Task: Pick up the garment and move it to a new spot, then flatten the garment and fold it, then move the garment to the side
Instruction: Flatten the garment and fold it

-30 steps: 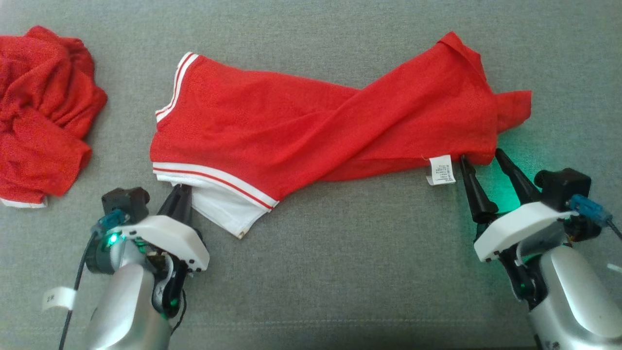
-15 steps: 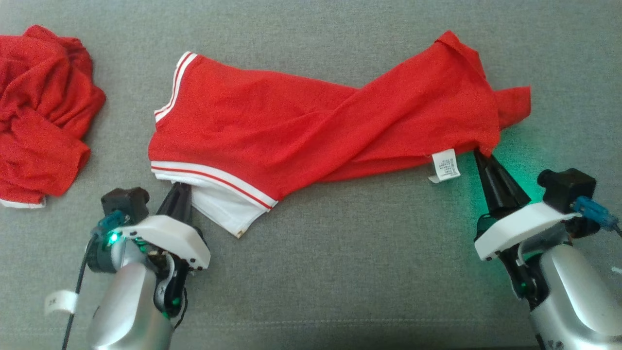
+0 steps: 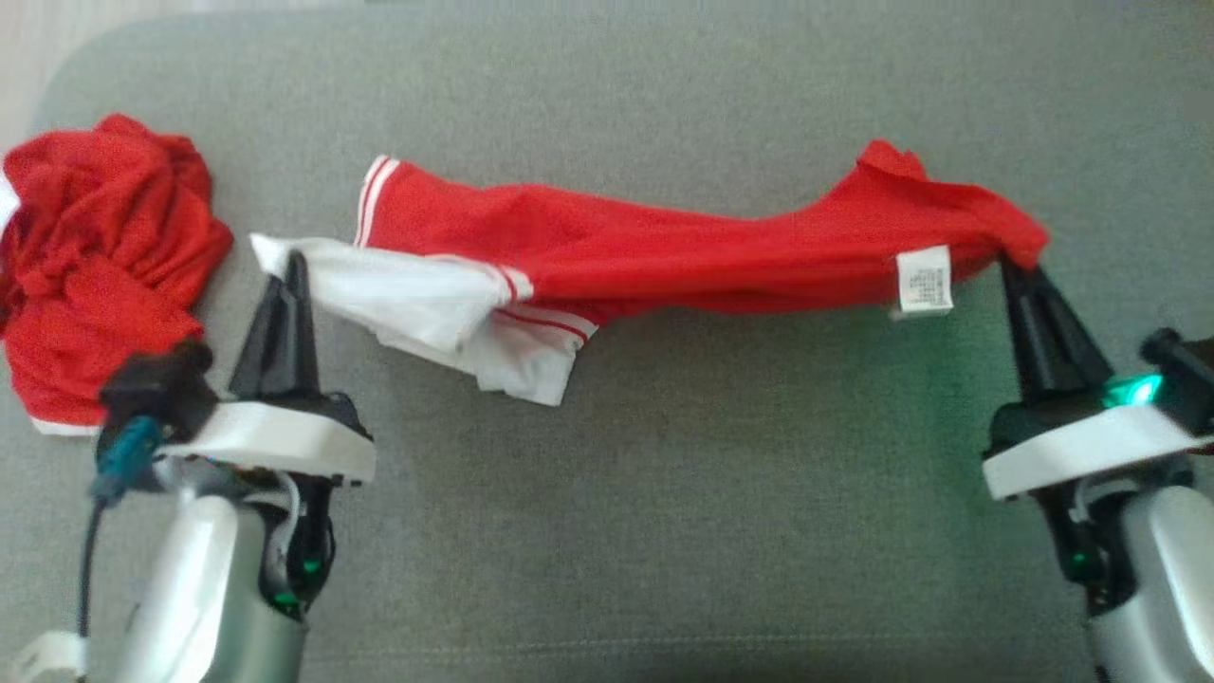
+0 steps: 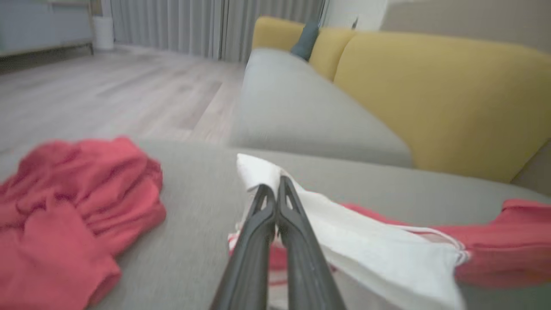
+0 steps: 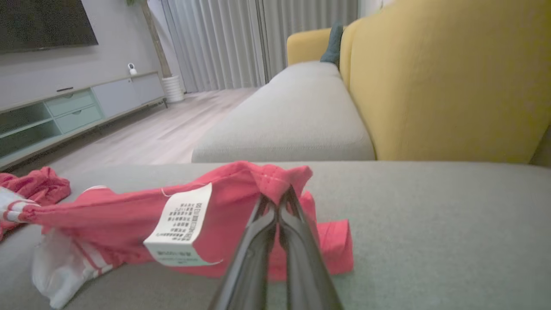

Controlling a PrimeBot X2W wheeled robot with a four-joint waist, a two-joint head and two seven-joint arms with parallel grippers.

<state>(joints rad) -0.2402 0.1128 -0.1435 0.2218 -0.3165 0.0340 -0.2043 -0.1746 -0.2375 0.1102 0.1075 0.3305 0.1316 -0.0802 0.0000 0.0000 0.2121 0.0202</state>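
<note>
The garment point(image 3: 664, 251) is red with white trim, a white lining and a white care label point(image 3: 923, 281). It hangs stretched between both grippers above the grey sofa seat point(image 3: 721, 493). My left gripper point(image 3: 294, 261) is shut on its white corner at the left end; the same pinch shows at the left gripper point(image 4: 275, 183) in the left wrist view, on the white garment corner point(image 4: 254, 170). My right gripper point(image 3: 1010, 266) is shut on the red right end, seen again at the right gripper point(image 5: 277, 198) beside the garment point(image 5: 129, 215) and its care label point(image 5: 183, 224).
A second red garment point(image 3: 95, 285) lies crumpled at the seat's left end, close to my left arm. Yellow back cushions point(image 5: 443, 82) stand behind the seat, with another grey seat point(image 5: 297, 116) beyond. Wooden floor point(image 4: 107, 94) lies off the left edge.
The right gripper shut on the garment's right end. Both grippers rose and spread, lifting the garment off the seat and pulling it taut. The head camera view shifted too.
</note>
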